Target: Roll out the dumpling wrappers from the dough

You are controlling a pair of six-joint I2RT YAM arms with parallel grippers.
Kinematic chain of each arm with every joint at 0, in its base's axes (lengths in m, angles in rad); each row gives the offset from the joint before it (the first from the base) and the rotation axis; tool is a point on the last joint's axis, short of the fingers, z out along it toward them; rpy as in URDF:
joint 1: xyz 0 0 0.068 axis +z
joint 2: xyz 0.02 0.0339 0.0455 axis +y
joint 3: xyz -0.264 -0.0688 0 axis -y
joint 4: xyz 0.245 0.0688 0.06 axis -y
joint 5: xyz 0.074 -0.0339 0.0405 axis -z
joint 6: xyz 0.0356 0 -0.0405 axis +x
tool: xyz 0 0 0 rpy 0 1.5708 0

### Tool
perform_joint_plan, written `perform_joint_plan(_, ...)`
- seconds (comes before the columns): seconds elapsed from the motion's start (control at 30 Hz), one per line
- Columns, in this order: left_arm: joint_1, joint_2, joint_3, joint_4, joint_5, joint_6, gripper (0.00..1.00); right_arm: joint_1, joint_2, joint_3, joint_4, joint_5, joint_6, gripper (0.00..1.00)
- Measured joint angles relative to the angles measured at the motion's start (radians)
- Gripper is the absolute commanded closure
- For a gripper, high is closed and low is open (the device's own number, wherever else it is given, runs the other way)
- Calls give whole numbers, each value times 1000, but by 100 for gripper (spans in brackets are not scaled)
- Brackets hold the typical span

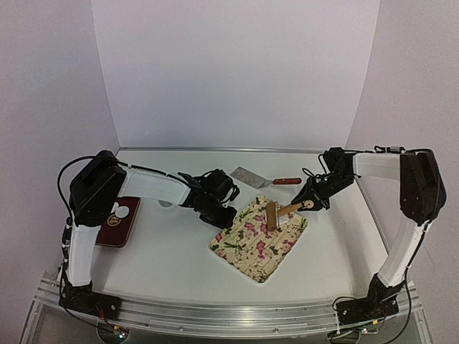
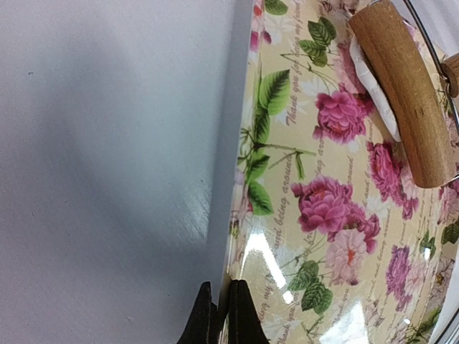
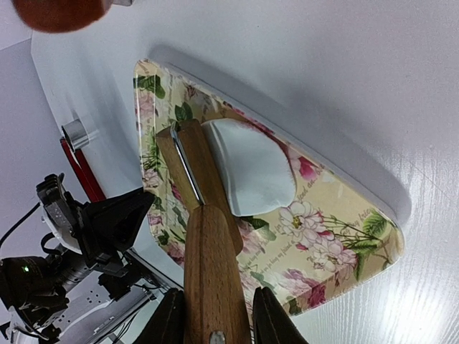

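A flattened white piece of dough (image 3: 251,168) lies on the floral tray (image 1: 247,254), partly under the wooden roller (image 1: 273,214); it also shows in the left wrist view (image 2: 374,92). My right gripper (image 3: 215,326) is shut on the roller's wooden handle (image 3: 210,265), at the tray's right side (image 1: 310,203). My left gripper (image 2: 219,319) is shut on the tray's left rim, pinching it between both fingers (image 1: 226,215). Two small white discs, dumpling wrappers (image 1: 122,212), lie on a dark red board (image 1: 115,233) at far left.
A metal spatula (image 1: 249,176) with a red handle lies behind the tray. A small metal ring (image 3: 74,134) stands on the table left of the tray, near the red board. White walls close in the back and sides.
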Motion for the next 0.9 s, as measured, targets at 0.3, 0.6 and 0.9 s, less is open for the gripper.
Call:
perform_joint_plan(0.3, 1, 0, 0, 0, 0, 0, 100, -40, -5, -30, 1, -32, -29, 100)
perform_joint_plan(0.6, 2, 0, 0, -1, 0, 0, 100, -81, -11, -55, -5, -60, -52, 100)
perform_joint_plan(0.9, 5, 0, 1, -3, 0, -1, 100, -107, -17, -68, -19, -69, -73, 100)
